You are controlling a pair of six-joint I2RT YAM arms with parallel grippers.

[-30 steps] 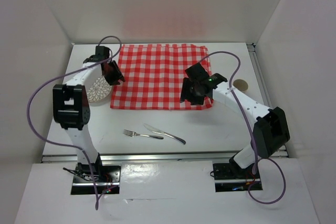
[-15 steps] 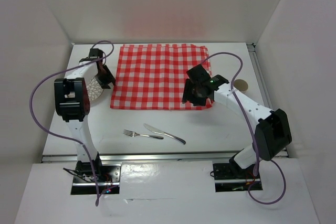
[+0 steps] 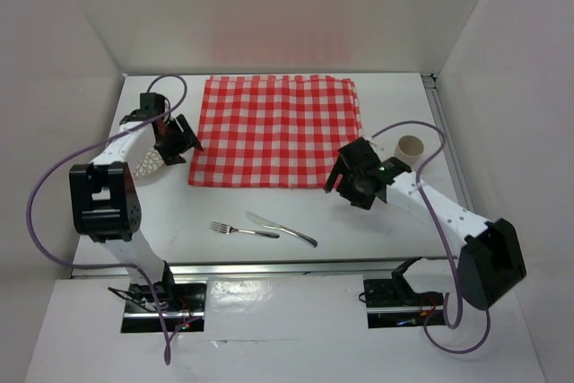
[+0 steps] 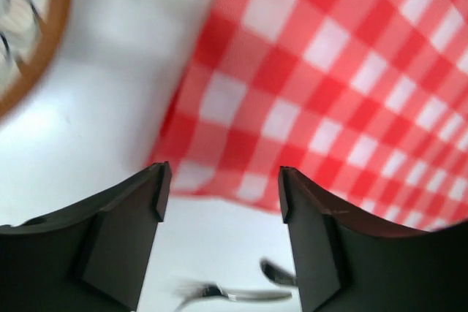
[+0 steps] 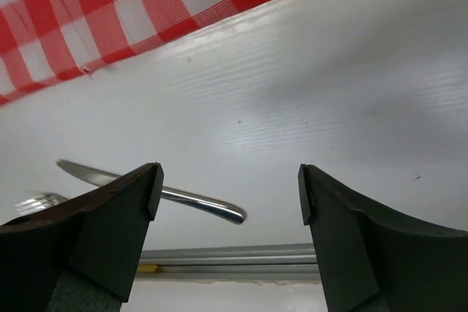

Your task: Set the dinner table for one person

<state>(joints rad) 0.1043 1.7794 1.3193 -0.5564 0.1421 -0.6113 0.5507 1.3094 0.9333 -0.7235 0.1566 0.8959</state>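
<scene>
The dinner table point(image 3: 377, 226) is a white top with a silver rail point(image 3: 287, 267) along its near edge. A red-and-white checked cloth point(image 3: 276, 132) lies flat at its middle back. My left gripper point(image 3: 182, 141) hovers open by the cloth's near left corner, nothing between its fingers point(image 4: 124, 231). In the left wrist view the gripper point(image 4: 221, 193) frames the cloth's point(image 4: 329, 85) edge. My right gripper point(image 3: 348, 182) is open and empty just off the cloth's near right corner. In the right wrist view the gripper point(image 5: 229, 193) faces the bare table and the knife point(image 5: 183, 199).
A patterned plate point(image 3: 148, 161) with a brown rim point(image 4: 44, 56) lies left of the cloth, partly under my left arm. A fork point(image 3: 235, 230) and knife point(image 3: 282, 229) lie side by side near the front rail point(image 5: 234, 257). A tan cup point(image 3: 410, 147) stands right of the cloth.
Both grippers have drawn away from the cloth and opened wider. The left one went left and toward the front, off the left edge; the right one went toward the front right, uncovering the cup.
</scene>
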